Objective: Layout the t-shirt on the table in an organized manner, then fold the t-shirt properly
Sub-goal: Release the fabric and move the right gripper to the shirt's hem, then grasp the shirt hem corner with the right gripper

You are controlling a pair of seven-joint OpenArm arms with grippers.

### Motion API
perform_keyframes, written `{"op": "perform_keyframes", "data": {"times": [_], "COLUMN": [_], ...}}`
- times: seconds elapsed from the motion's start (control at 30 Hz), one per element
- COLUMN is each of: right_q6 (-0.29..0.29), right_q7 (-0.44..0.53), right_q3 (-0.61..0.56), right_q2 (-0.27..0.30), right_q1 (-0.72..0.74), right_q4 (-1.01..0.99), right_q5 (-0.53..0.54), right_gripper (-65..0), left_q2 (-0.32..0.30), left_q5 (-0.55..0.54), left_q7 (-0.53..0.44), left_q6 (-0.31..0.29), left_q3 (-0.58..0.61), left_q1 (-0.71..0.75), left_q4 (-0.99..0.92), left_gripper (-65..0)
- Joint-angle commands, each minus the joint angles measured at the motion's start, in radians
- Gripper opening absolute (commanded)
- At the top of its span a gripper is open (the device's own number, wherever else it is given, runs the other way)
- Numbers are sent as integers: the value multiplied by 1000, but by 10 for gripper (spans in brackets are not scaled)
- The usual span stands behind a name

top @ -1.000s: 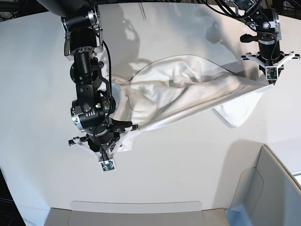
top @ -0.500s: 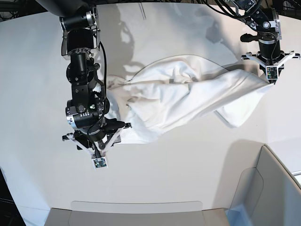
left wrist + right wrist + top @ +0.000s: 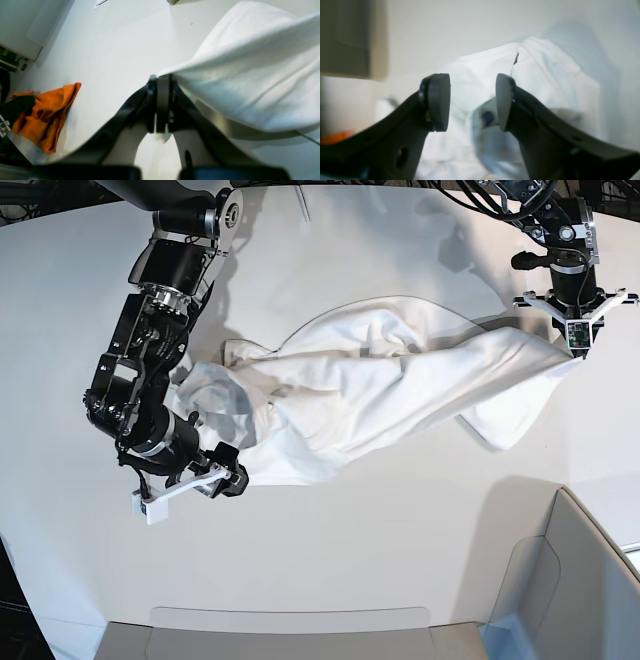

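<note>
Right gripper (image 3: 228,479) sits nearest, jaws wide apart with nothing between them, just beside the t-shirt (image 3: 370,385)'s crumpled end. The shirt stretches in a rumpled band across the white table (image 3: 400,530), lifted at its far corner. Up there the left gripper (image 3: 160,105) is clamped tight on that corner.

We see the left gripper (image 3: 160,82) pinched tight on a corner of the white t-shirt (image 3: 252,82), which stretches away to the right above the white table (image 3: 120,45). At the left edge lies a crumpled orange cloth (image 3: 47,115).
</note>
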Motion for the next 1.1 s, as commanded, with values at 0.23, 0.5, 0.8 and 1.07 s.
{"op": "perform_keyframes", "data": {"times": [0.23,0.5,0.8,1.07], "right_q6": [-174,-272,-277,-273], "right_q7": [-40,-40,-38,100], "right_q3": [-1,-3,-3,-166], "right_q2": [60,60,65,76], "right_q1": [12,-3,-39,-33], "right_q4": [-36,-110,-124,-239], "right_q5": [182,182,177,125], "right_gripper": [-375,-435,-433,-433], "left_q2": [1,1,1,1], "left_q5": [-9,-9,-9,-9], "left_q7": [-25,-25,-25,-25], "left_q6": [12,12,12,12], "left_q3": [51,62,62,62], "left_q1": [24,25,21,18], "left_q4": [8,8,8,8], "left_gripper": [-650,-650,-650,-650]}}
